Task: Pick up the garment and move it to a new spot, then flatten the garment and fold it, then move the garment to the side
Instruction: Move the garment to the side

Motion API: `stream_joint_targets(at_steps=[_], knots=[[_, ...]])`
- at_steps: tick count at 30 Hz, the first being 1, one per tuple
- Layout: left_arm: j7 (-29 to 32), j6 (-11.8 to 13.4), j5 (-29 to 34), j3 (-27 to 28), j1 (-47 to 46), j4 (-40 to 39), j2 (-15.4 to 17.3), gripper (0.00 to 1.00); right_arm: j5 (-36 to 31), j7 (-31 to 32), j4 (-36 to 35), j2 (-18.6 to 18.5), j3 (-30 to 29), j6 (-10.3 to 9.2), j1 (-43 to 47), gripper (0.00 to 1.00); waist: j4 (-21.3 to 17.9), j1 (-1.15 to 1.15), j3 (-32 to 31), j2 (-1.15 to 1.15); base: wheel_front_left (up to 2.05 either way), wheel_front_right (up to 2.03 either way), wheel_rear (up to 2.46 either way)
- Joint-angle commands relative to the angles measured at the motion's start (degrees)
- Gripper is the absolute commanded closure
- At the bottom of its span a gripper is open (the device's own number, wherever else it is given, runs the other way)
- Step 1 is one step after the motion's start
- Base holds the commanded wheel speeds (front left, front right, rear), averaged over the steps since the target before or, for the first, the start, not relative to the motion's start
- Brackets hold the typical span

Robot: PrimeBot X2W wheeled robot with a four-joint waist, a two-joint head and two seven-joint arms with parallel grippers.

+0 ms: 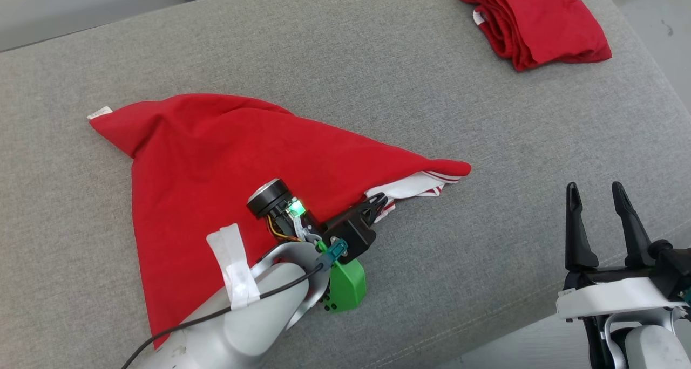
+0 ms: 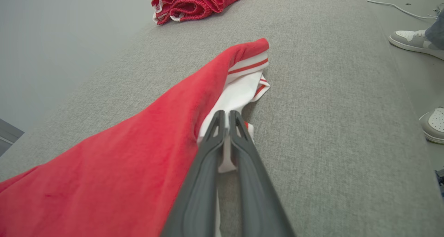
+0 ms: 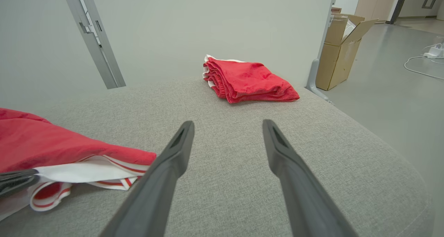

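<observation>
The garment (image 1: pixel 227 153) lies spread on the left and middle of the bench (image 1: pixel 378 61), with a folded pile (image 1: pixel 540 18) well apart from it at the bench's far right corner. The left claw (image 1: pixel 378 200) sits at the garment's near edge, close to its right-hand tip, closed on the hem there, while the right claw (image 1: pixel 596 196) stands spread over the bench's near right edge, apart from the garment. A cardboard box (image 3: pixel 338 53) stands on the floor (image 3: pixel 399 102) beyond the far right end of the bench, and a person's shoes (image 2: pixel 412 41) rest on the floor beside the bench.
</observation>
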Motion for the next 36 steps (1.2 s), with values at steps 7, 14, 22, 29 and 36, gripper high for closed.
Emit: stream_joint_targets(at_steps=[7, 14, 22, 29, 36], knots=[[0.66, -0.76, -1.06, -0.96, -0.65, -1.12, -0.57, 1.00, 0.02, -0.17, -0.01, 0.09, -0.04, -0.11, -0.37, 0.00, 0.05, 0.00, -0.16, 0.00, 0.00, 0.00, 0.00], [8.51, -2.17, -4.09, -3.88, 3.09, -11.61, -1.19, 1.00, 0.18, -0.16, -0.19, -0.10, -0.50, -0.11, 0.29, 0.00, -0.14, 0.00, -0.16, 0.00, 0.00, 0.00, 0.00], [15.35, -2.51, -7.74, -7.14, 7.86, -17.04, -1.32, 1.00, 0.32, -0.17, 0.24, 0.00, 0.19, -0.11, -0.27, 0.00, -0.75, 0.00, 0.42, 0.00, 0.00, 0.00, 0.00], [9.00, -0.98, -13.40, -5.29, 10.55, -15.26, -3.60, 0.00, -0.09, -0.17, 1.10, -0.15, 0.23, -0.11, -0.63, 0.00, -0.96, 0.00, 0.29, 0.00, 0.00, 0.00, 0.00], [2.54, 1.88, -16.02, -3.04, 9.65, -15.14, -4.02, 0.00, -1.22, -0.17, 0.56, -1.44, 0.02, -0.11, 0.03, 0.00, 0.95, 0.00, -1.73, 0.00, 0.00, 0.00, 0.00]])
